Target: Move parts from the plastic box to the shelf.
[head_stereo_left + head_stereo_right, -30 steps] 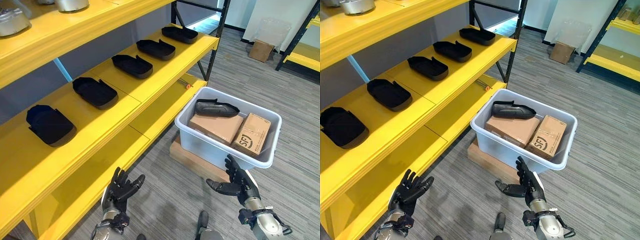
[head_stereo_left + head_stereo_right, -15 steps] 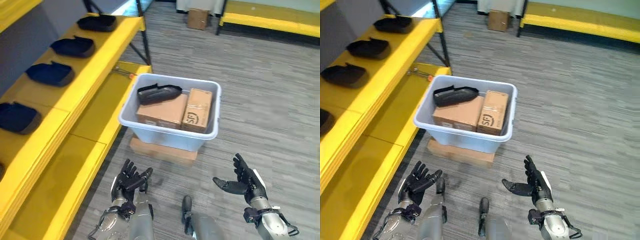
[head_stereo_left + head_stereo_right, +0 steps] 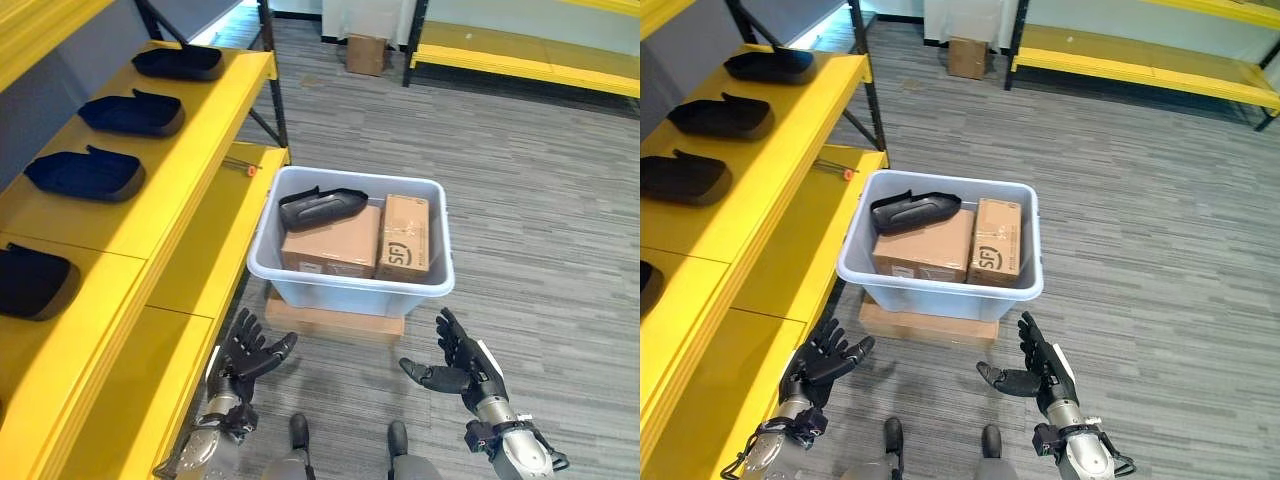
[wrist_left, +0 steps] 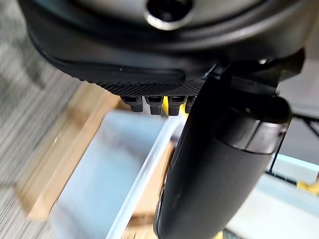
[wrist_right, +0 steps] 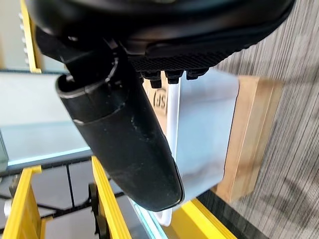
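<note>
Grey plastic box point(image 3: 350, 290) sits on the floor just right of the yellow shelf point(image 3: 190, 150), raised on a flat cardboard slab point(image 3: 330, 322). One black part point(image 3: 320, 207) lies across the far left of the box, on top of the larger carton; that is the piece you have to move. Several like parts point(image 3: 85, 172) already sit in a row along the shelf.

Your left robot hand point(image 3: 250, 355) hangs low near the box's near left corner, fingers spread and holding nothing. Your right robot hand point(image 3: 460, 365) hovers at the near right, fingers likewise spread, thumb out, empty.

To do this step well, I judge you should raise both hands above the near rim first, then reach over it rather than through it. Come at the part from both ends, since it looks long and lies tilted on the carton. Close only once fingers sit under its edges. Watch the rim: clipping it could shift the box on its slab.
</note>
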`<state>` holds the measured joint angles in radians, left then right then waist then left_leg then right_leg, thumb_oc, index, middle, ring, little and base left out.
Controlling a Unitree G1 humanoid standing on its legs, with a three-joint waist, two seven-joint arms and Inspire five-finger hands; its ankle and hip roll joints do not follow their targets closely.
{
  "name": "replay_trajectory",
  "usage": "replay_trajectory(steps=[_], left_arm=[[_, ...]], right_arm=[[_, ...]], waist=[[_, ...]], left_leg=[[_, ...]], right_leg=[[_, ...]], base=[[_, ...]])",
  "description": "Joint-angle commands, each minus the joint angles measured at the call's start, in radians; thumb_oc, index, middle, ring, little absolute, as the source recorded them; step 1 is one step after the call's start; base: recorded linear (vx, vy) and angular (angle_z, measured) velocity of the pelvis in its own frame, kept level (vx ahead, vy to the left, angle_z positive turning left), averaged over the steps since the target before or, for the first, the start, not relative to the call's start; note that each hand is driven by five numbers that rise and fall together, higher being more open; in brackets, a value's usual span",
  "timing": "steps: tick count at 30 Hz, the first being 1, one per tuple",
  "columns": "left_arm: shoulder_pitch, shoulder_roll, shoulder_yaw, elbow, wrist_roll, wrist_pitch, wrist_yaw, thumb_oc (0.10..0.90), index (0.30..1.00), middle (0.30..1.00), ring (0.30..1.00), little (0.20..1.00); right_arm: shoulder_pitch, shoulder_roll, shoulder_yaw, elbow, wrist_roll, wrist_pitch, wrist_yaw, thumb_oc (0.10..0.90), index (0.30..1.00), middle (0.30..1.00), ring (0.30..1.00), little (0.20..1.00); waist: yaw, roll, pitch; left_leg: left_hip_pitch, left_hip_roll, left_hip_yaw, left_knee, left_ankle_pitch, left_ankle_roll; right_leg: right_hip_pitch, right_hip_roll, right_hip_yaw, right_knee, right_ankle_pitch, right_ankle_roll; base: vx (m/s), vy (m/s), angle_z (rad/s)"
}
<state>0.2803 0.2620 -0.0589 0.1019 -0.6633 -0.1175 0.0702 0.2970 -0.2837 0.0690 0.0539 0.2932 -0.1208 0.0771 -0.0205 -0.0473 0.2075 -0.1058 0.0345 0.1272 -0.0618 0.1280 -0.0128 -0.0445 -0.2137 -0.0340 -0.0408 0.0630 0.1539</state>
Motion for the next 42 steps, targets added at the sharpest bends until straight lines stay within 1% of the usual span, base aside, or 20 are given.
replay_trajectory(steps=[1, 5, 9, 13, 14, 15, 16, 19, 20, 21, 23, 24, 25, 26, 27, 30, 31, 35, 40, 42], left_arm=[[-0.026, 0.021, 0.020, -0.136, -0.016, -0.087, -0.018, 0.900, 1.000, 1.000, 1.000, 1.000], [-0.034, 0.020, 0.023, -0.133, -0.016, -0.088, -0.013, 0.900, 1.000, 1.000, 1.000, 1.000], [-0.038, 0.017, 0.026, -0.129, -0.021, -0.088, -0.008, 0.900, 1.000, 1.000, 1.000, 1.000], [-0.038, 0.021, 0.029, -0.125, -0.020, -0.086, -0.003, 0.900, 1.000, 1.000, 1.000, 1.000], [-0.037, 0.023, 0.029, -0.125, -0.019, -0.086, -0.004, 0.900, 1.000, 1.000, 1.000, 1.000], [-0.038, 0.023, 0.029, -0.125, -0.019, -0.086, -0.004, 0.900, 1.000, 1.000, 1.000, 1.000], [-0.046, 0.032, 0.025, -0.120, -0.012, -0.086, -0.004, 0.900, 1.000, 1.000, 1.000, 1.000], [-0.047, 0.043, 0.023, -0.119, 0.006, -0.083, -0.003, 0.900, 1.000, 1.000, 1.000, 1.000], [-0.048, 0.042, 0.023, -0.119, 0.006, -0.082, -0.003, 0.900, 1.000, 1.000, 1.000, 1.000], [-0.050, 0.046, 0.020, -0.121, 0.014, -0.079, 0.001, 0.900, 1.000, 1.000, 1.000, 1.000], [-0.059, 0.056, 0.022, -0.118, 0.031, -0.069, 0.001, 0.900, 1.000, 1.000, 1.000, 1.000], [-0.064, 0.058, 0.020, -0.114, 0.035, -0.066, -0.003, 0.900, 1.000, 1.000, 1.000, 1.000], [-0.073, 0.063, 0.014, -0.112, 0.034, -0.067, -0.007, 0.900, 1.000, 1.000, 1.000, 1.000], [-0.074, 0.061, 0.012, -0.111, 0.033, -0.069, -0.009, 0.900, 1.000, 1.000, 1.000, 1.000], [-0.074, 0.056, 0.011, -0.110, 0.033, -0.068, -0.010, 0.900, 1.000, 1.000, 1.000, 1.000], [-0.073, 0.047, 0.019, -0.106, 0.035, -0.072, -0.007, 0.900, 1.000, 1.000, 1.000, 1.000], [-0.068, 0.044, 0.020, -0.107, 0.036, -0.072, -0.008, 0.900, 1.000, 1.000, 1.000, 1.000], [-0.039, 0.017, 0.022, -0.109, 0.028, -0.075, -0.027, 0.900, 1.000, 1.000, 1.000, 1.000], [-0.012, 0.003, 0.022, -0.125, 0.012, -0.072, -0.036, 0.900, 1.000, 1.000, 1.000, 1.000], [-0.009, 0.008, 0.021, -0.138, 0.008, -0.068, -0.038, 0.900, 1.000, 1.000, 1.000, 1.000]], right_arm=[[-0.082, -0.043, -0.050, -0.059, -0.016, -0.075, -0.016, 0.900, 1.000, 1.000, 1.000, 1.000], [-0.094, -0.043, -0.048, -0.051, -0.021, -0.076, -0.025, 0.900, 1.000, 1.000, 1.000, 1.000], [-0.114, -0.042, -0.039, -0.045, -0.031, -0.072, -0.029, 0.900, 1.000, 1.000, 1.000, 1.000], [-0.128, -0.033, -0.026, -0.043, -0.039, -0.067, -0.028, 0.900, 1.000, 1.000, 1.000, 1.000], [-0.132, -0.032, -0.024, -0.044, -0.040, -0.066, -0.026, 0.900, 1.000, 1.000, 1.000, 1.000], [-0.132, -0.032, -0.024, -0.044, -0.040, -0.066, -0.026, 0.900, 1.000, 1.000, 1.000, 1.000], [-0.136, -0.029, -0.020, -0.047, -0.045, -0.068, -0.026, 0.900, 1.000, 1.000, 1.000, 1.000], [-0.136, -0.027, -0.011, -0.051, -0.048, -0.067, -0.025, 0.900, 1.000, 1.000, 1.000, 1.000], [-0.137, -0.027, -0.011, -0.051, -0.048, -0.067, -0.025, 0.900, 1.000, 1.000, 1.000, 1.000], [-0.140, -0.027, -0.004, -0.050, -0.048, -0.067, -0.026, 0.900, 1.000, 1.000, 1.000, 1.000], [-0.141, -0.019, 0.002, -0.047, -0.048, -0.064, -0.023, 0.900, 1.000, 1.000, 1.000, 1.000], [-0.141, -0.019, 0.002, -0.046, -0.048, -0.062, -0.020, 0.900, 1.000, 1.000, 1.000, 1.000], [-0.146, -0.026, 0.000, -0.044, -0.040, -0.062, -0.018, 0.900, 1.000, 1.000, 1.000, 1.000], [-0.146, -0.030, -0.003, -0.046, -0.033, -0.064, -0.017, 0.900, 1.000, 1.000, 1.000, 1.000], [-0.144, -0.034, -0.005, -0.047, -0.034, -0.064, -0.017, 0.900, 1.000, 1.000, 1.000, 1.000], [-0.145, -0.040, -0.004, -0.051, -0.031, -0.065, -0.015, 0.900, 1.000, 1.000, 1.000, 1.000], [-0.145, -0.044, -0.003, -0.054, -0.037, -0.066, -0.014, 0.900, 1.000, 1.000, 1.000, 1.000], [-0.135, -0.057, -0.005, -0.066, -0.038, -0.064, -0.002, 0.900, 1.000, 1.000, 1.000, 1.000], [-0.126, -0.072, -0.010, -0.084, -0.027, -0.060, 0.007, 0.900, 1.000, 1.000, 1.000, 1.000], [-0.125, -0.080, -0.011, -0.100, -0.020, -0.060, 0.011, 0.900, 1.000, 1.000, 1.000, 1.000]], waist=[[0.000, -0.013, -0.018], [0.004, -0.027, -0.023], [0.014, -0.045, -0.030], [0.024, -0.059, -0.028], [0.025, -0.061, -0.023], [0.025, -0.061, -0.023], [0.021, -0.053, -0.010], [0.011, -0.021, 0.024], [0.012, -0.022, 0.025], [0.012, -0.011, 0.042], [0.011, -0.008, 0.050], [0.002, -0.006, 0.054], [-0.018, -0.001, 0.066], [-0.024, -0.005, 0.071], [-0.029, -0.008, 0.075], [-0.034, -0.018, 0.073], [-0.040, -0.019, 0.072], [-0.036, -0.029, 0.038], [-0.044, -0.010, 0.002], [-0.054, 0.010, -0.011]], left_leg=[[-0.039, 0.114, -0.036, 0.043, -0.028, -0.047], [-0.043, 0.105, -0.036, 0.032, -0.031, -0.043], [-0.045, 0.081, -0.042, 0.027, -0.046, -0.030], [-0.036, 0.045, -0.049, 0.041, -0.083, 0.001], [-0.037, 0.037, -0.056, 0.047, -0.089, 0.007], [-0.038, 0.037, -0.055, 0.048, -0.089, 0.007], [-0.033, 0.010, -0.074, 0.055, -0.099, 0.029], [0.007, -0.014, -0.089, 0.044, -0.115, 0.063], [0.009, -0.014, -0.089, 0.043, -0.115, 0.063], [0.022, -0.013, -0.088, 0.043, -0.123, 0.072], [0.057, -0.022, -0.081, 0.033, -0.144, 0.080], [0.070, -0.022, -0.081, 0.028, -0.148, 0.080], [0.082, -0.023, -0.086, 0.024, -0.147, 0.077], [0.089, -0.028, -0.082, 0.020, -0.150, 0.073], [0.105, -0.032, -0.084, 0.011, -0.155, 0.068], [0.139, -0.037, -0.074, -0.006, -0.171, 0.053], [0.146, -0.034, -0.074, -0.005, -0.179, 0.048], [0.170, -0.037, -0.064, -0.002, -0.203, 0.035], [0.182, -0.002, -0.062, 0.014, -0.220, 0.013], [0.204, 0.038, -0.055, 0.000, -0.214, -0.007]], right_leg=[[0.091, -0.029, 0.001, -0.001, -0.068, 0.052], [0.089, -0.039, -0.016, -0.016, -0.042, 0.068], [0.081, -0.064, -0.028, -0.007, -0.003, 0.092], [0.059, -0.093, -0.013, 0.070, 0.038, 0.103], [0.047, -0.094, -0.002, 0.103, 0.059, 0.102], [0.045, -0.094, -0.001, 0.104, 0.058, 0.102], [0.006, -0.092, 0.031, 0.204, 0.115, 0.092], [-0.083, -0.085, 0.032, 0.389, 0.201, 0.049], [-0.085, -0.085, 0.034, 0.394, 0.199, 0.049], [-0.113, -0.078, 0.014, 0.449, 0.188, 0.039], [-0.134, -0.086, -0.055, 0.471, 0.159, 0.031], [-0.160, -0.063, -0.063, 0.462, 0.135, 0.027], [-0.212, 0.007, -0.057, 0.400, 0.066, 0.013], [-0.222, 0.024, -0.067, 0.345, 0.047, 0.009], [-0.218, 0.035, -0.085, 0.266, 0.048, 0.010], [-0.219, 0.018, -0.153, 0.095, 0.093, 0.034], [-0.221, 0.019, -0.136, 0.068, 0.121, 0.043], [-0.152, 0.031, -0.132, 0.008, 0.123, 0.042], [-0.119, 0.051, -0.148, 0.023, 0.086, 0.025], [-0.127, 0.071, -0.151, 0.064, 0.038, 0.008]], base=[[0.00, 0.000, 0.00], [0.01, 0.035, 0.01], [0.02, 0.088, 0.01], [0.02, 0.134, 0.09], [0.00, 0.092, 0.10], [0.00, 0.181, 0.10], [0.01, 0.218, 0.10], [0.03, 0.266, 0.14], [0.01, 0.196, 0.14], [0.04, 0.154, 0.15], [0.12, 0.184, 0.08], [0.17, 0.131, -0.07], [0.15, 0.077, -0.17], [0.16, 0.031, -0.18], [0.13, -0.016, -0.17], [0.16, -0.053, 0.09], [0.12, -0.062, 0.21], [0.21, -0.105, 0.11], [0.20, -0.148, 0.04], [0.24, -0.224, -0.02]])
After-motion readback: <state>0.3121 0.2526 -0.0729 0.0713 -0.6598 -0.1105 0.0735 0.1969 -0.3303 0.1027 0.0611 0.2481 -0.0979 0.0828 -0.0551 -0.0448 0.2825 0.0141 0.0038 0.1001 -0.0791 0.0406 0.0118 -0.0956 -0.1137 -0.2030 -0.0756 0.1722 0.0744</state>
